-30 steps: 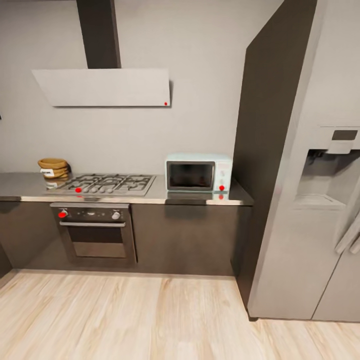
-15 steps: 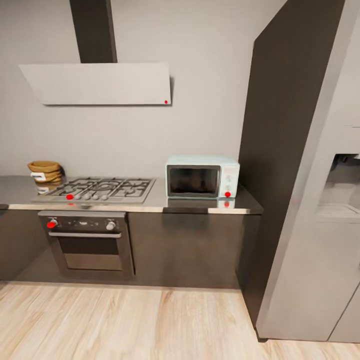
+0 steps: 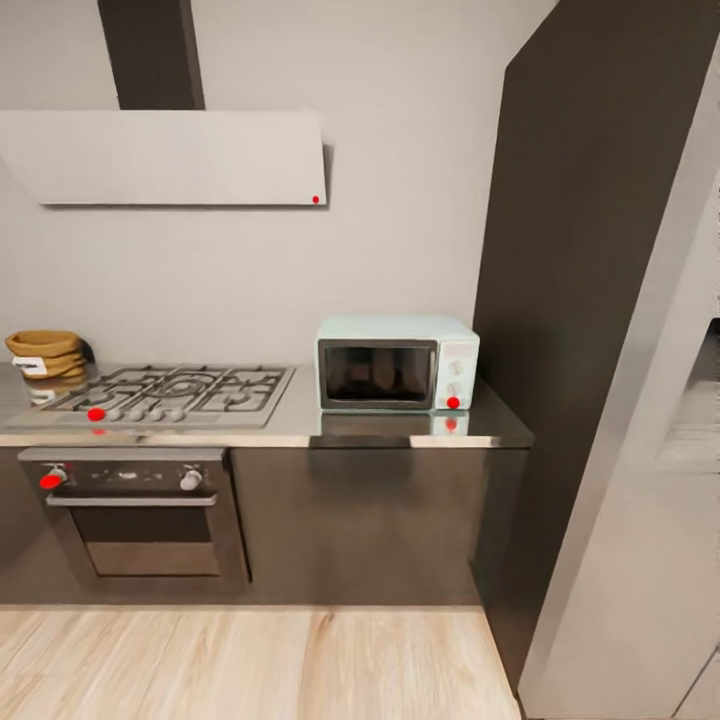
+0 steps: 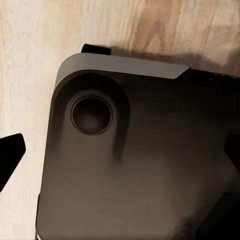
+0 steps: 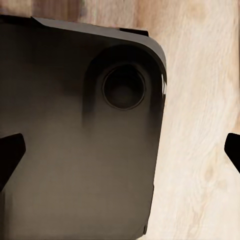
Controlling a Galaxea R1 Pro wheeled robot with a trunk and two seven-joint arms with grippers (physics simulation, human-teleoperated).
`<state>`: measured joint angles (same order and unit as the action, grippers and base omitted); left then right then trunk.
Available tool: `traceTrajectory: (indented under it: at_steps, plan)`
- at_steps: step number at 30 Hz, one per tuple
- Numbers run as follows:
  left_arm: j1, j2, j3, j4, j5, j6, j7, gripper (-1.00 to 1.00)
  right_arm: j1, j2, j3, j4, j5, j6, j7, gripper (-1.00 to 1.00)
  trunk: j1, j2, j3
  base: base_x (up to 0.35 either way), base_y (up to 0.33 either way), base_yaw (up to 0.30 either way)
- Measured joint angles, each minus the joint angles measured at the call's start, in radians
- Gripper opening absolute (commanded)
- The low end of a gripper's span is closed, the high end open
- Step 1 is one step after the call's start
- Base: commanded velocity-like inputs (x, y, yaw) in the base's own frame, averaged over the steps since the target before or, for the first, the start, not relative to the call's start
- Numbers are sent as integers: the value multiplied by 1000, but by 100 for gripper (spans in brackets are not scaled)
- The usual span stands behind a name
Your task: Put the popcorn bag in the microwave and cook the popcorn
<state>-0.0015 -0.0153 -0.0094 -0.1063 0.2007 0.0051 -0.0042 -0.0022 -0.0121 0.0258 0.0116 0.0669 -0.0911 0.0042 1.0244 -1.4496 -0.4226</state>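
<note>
A: Where's the popcorn bag [image 3: 43,352]?
B: Far left end of the countertop [image 3: 300,425], beyond the gas hob [image 3: 170,392], standing alone. The microwave [image 3: 397,364] sits right of the hob, door closed.
A: Claws?
B: Both wrist views look down at the robot's dark base [image 4: 135,160] over the wood floor [image 5: 200,125]; dark fingertips [image 5: 11,152] sit at the frame edges, spread wide, holding nothing.
A: Risks?
B: The base may clip the fridge [image 3: 650,450].

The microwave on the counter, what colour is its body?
Pale mint blue, with a dark glass door; the microwave shows best in the head view.
</note>
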Motion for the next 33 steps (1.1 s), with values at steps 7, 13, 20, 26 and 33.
traceTrajectory:
  at_steps: [7, 13, 20, 26, 33]
  plan:
    - [0, 0, 0, 0, 0, -1, 0, 100, 0, 0, 0, 0, 0, 0, 0, 100, 0, 0, 0, 323, 0, -222]
    - [0, 1, 4, 0, 5, -2, 1, 100, 1, 0, 0, 0, 4, 0, 0, 100, 0, 0, 0, 240, 0, -25]
    - [0, 2, 7, -1, 11, -3, 1, 100, 0, 0, 1, 0, 7, 1, 0, 100, 1, 0, 0, 25, 0, -1]
    - [0, 2, 8, -1, 11, -3, 1, 100, 0, 1, 1, 0, 5, -1, 3, 100, 1, 0, 0, 0, 0, 26]
    - [0, 2, 8, -1, 11, -4, 1, 100, 0, 0, 1, -1, 4, -1, 0, 100, 1, 0, -4, 0, 0, 157]
